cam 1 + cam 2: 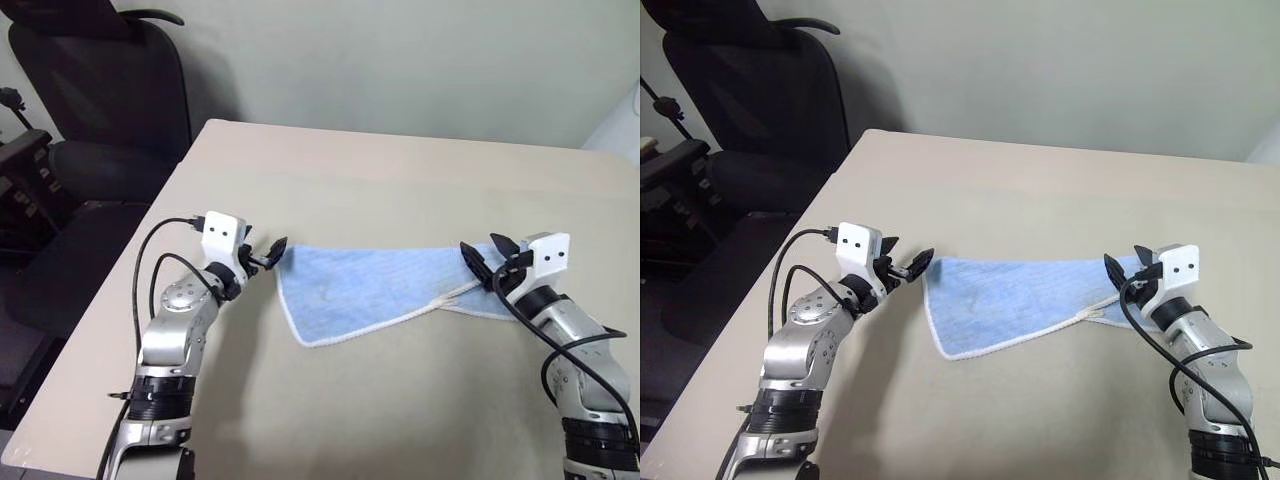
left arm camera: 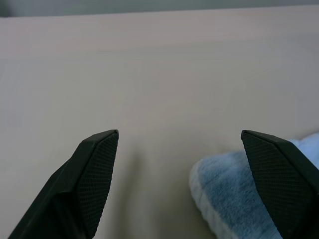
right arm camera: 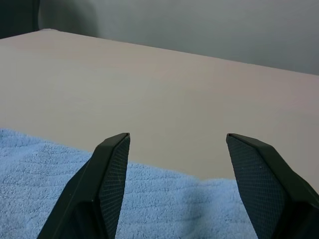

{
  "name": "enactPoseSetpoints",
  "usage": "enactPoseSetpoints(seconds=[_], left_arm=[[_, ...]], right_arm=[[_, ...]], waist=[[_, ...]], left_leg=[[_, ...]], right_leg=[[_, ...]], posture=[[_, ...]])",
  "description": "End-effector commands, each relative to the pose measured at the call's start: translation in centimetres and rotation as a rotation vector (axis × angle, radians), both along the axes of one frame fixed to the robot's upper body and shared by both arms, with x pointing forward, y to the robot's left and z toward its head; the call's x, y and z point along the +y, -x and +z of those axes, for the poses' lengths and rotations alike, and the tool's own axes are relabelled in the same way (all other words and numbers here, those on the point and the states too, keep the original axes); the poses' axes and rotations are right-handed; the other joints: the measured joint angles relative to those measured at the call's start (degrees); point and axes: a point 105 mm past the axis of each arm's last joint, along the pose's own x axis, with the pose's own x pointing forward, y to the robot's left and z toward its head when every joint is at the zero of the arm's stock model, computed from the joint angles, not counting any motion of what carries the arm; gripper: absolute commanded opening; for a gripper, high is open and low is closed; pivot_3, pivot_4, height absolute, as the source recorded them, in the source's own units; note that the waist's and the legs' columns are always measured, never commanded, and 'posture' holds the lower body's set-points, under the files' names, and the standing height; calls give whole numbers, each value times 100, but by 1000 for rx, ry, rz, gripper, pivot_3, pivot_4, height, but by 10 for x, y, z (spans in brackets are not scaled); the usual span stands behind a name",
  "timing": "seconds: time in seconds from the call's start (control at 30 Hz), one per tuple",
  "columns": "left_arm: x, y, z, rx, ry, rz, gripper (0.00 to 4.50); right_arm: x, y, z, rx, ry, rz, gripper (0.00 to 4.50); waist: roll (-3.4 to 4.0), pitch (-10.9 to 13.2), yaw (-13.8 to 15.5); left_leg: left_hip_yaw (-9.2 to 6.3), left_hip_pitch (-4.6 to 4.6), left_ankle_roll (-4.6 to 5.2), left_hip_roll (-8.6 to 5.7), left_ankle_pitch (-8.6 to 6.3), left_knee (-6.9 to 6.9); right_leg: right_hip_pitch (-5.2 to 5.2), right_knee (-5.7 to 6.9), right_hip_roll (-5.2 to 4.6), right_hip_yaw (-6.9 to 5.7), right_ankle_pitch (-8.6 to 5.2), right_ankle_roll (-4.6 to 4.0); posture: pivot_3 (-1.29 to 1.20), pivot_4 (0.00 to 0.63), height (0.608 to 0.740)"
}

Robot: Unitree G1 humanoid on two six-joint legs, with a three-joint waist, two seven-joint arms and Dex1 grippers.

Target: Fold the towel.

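The towel (image 1: 370, 290), light blue with white stitched edging, lies flat on the beige table (image 1: 380, 180), folded over on a slant with a point toward the near side. My left gripper (image 1: 270, 254) hovers open at the towel's left corner, its fingers (image 2: 94, 179) apart with the corner (image 2: 234, 199) by one of them. My right gripper (image 1: 487, 262) stands open over the towel's right end, and terry cloth (image 3: 164, 199) shows below its spread fingers (image 3: 107, 179). Neither gripper holds anything.
A black office chair (image 1: 110, 90) stands off the table's far left corner. The table's left edge (image 1: 110, 300) runs close beside my left arm. A grey wall rises behind the table.
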Motion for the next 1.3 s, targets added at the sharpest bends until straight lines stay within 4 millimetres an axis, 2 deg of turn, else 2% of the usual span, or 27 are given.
enactPoseSetpoints(seconds=[0.03, 0.5, 0.77, 0.87, 1.03, 1.13, 1.2, 1.3], left_arm=[[2, 2, 18, -63, -9, 5, 4255], [-10, 2, 18, -67, -35, -43, 4255], [-23, -5, 13, -68, -47, -76, 4255], [-25, -8, 20, -85, -45, -88, 4255], [-20, -10, 18, -89, -59, -70, 4255], [-12, -9, 23, -114, -71, -65, 4255], [-11, -8, 32, -142, -71, -91, 4255], [-27, 3, 39, -146, -70, -239, 4255]], right_arm=[[3, -1, 10, -40, 21, 18, 3249], [1, 5, 8, -43, 30, 3, 3249], [-13, 6, 12, -45, 67, -41, 3249], [-15, 7, 17, -53, 74, -52, 3249], [-26, 4, 15, -47, 133, -85, 3249], [-46, 0, 22, -50, 263, -198, 3249], [-69, -3, 31, -38, 407, -280, 3249], [-81, -4, 39, -30, 738, -257, 3249]], waist=[[0, 0, 1], [0, 0, -1], [0, 0, 10], [0, 0, 7], [0, 0, 5], [0, 0, 3], [0, 0, 4], [0, 0, 29]], left_leg=[[0, 1, 0, 0, 0, 0], [1, 0, 0, 0, 0, -2], [1, -1, 0, -1, 0, -1], [0, 0, 0, 1, 0, -2], [2, -1, -1, 0, -1, -3], [1, -1, -1, 1, -1, -3], [0, -4, -1, 2, -1, -2], [1, -8, -1, -1, -1, -2]], right_leg=[[1, 0, 0, 0, 0, 0], [-1, 0, 0, 0, 0, -2], [0, -1, -2, 0, 0, -3], [-2, 0, 0, 0, 1, -5], [-2, -1, -1, 1, 1, -4], [-2, -1, -2, 1, 1, -3], [-5, 0, -2, 1, 2, -2], [-4, -1, -6, 1, 4, 0]], posture=[[0, 150, 740], [0, 150, 740], [0, 150, 740], [0, 150, 740], [0, 150, 740], [0, 150, 740], [0, 150, 740], [0, 150, 740]])
